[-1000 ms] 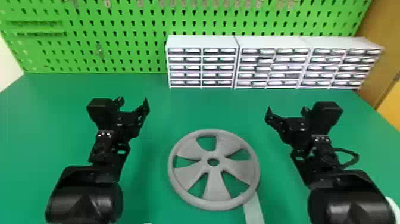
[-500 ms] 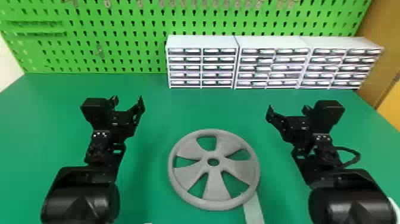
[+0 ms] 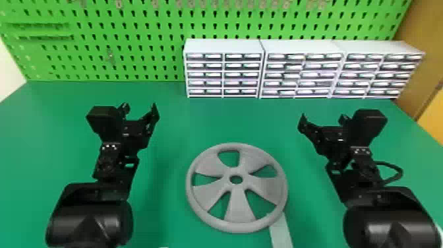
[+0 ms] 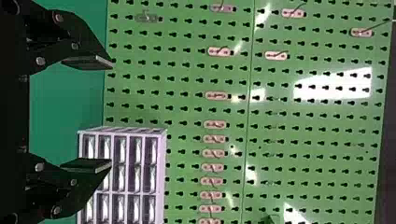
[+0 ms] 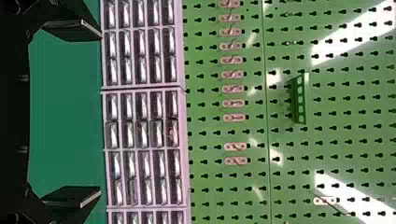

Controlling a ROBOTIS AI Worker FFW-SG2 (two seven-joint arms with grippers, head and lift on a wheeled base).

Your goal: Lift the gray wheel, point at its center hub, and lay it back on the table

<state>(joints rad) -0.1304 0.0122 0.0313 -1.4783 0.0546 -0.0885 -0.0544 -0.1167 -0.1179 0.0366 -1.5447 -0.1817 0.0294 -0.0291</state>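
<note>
The gray wheel [image 3: 239, 206] lies flat on the green table [image 3: 211, 122], with its center hub [image 3: 236, 179] facing up. In the head view my left gripper [image 3: 139, 110] is held to the left of the wheel and farther back, its fingers apart. My right gripper [image 3: 323, 119] stands open to the right of the wheel, also beyond it. Neither one touches the wheel. The left wrist view has the left gripper [image 4: 88, 113] with a gap between its two fingers. Across a wider gap, the fingers of the right gripper [image 5: 74, 113] face each other in the right wrist view.
White drawer cabinets [image 3: 224, 46] line the back of the table, against a green pegboard [image 3: 132, 66]. A pale strip [image 3: 281, 231] runs from beneath the wheel's lower right edge toward the front. A cable loop [image 3: 399, 172] sticks out beside the right wrist.
My left arm has shifted slightly left over the last second, mostly in the first half. The right arm has hardly moved, and the wheel lies as before.
</note>
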